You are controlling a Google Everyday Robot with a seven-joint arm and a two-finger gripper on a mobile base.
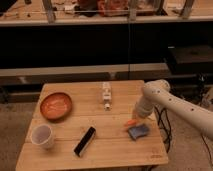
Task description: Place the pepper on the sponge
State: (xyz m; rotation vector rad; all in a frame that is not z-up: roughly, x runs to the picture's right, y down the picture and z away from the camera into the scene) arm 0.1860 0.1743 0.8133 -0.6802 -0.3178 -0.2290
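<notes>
The pepper (131,122), a small orange tapered piece, is held in the air by the upper left edge of the blue-grey sponge (139,131) on the right part of the wooden table (65,150). My gripper (136,118) is at the end of the white arm, shut on the pepper, holding it. The arm reaches in from the right and hides the fingers.
A round orange-brown plate (56,105) lies at the left. A white cup (42,136) stands at the front left. A long black bar (85,141) lies near the front middle. A small white bottle (106,94) lies at the back middle. Dark shelving runs behind the table.
</notes>
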